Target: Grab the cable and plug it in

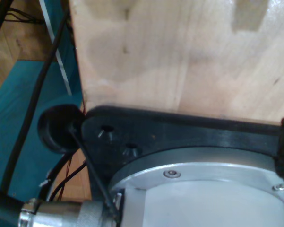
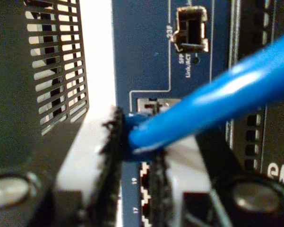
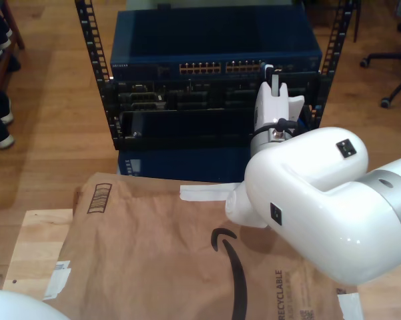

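The cable is bright blue and runs slanting away from my second gripper, which is shut on it just behind its plug end. The black ridged fingers press on both sides of the cable. The plug tip sits at the mouth of a port on the blue switch panel; how deep it sits is hidden. In the exterior view my second gripper reaches up to the switch near the right end of its port row. The first wrist view looks at a wooden tabletop and a black arm mount.
The switch sits in a black rack on the wooden floor, above other rack units. An SFP slot lies near the port. Brown paper covers the table. A white arm part shows at the exterior view's lower left.
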Motion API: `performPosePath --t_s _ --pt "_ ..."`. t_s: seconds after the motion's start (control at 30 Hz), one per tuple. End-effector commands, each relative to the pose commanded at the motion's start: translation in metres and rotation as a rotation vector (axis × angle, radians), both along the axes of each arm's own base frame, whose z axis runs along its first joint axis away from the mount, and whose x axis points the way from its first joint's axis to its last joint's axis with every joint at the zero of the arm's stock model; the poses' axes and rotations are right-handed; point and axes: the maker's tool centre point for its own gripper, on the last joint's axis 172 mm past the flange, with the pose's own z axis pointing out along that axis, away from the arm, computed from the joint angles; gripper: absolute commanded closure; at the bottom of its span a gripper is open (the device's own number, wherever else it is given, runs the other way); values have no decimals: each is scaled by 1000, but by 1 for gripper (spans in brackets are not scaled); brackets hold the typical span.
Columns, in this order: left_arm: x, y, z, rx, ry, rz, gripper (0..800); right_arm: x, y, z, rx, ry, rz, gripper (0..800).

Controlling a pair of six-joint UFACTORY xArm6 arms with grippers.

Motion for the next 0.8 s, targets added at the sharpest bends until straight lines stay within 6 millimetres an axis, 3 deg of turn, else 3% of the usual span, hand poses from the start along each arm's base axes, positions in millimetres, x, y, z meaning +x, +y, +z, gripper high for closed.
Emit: performPosePath --t_s 0.8 --pt "0 0 0 0 0 0 0 4 0 -3 2 -3 -3 800"
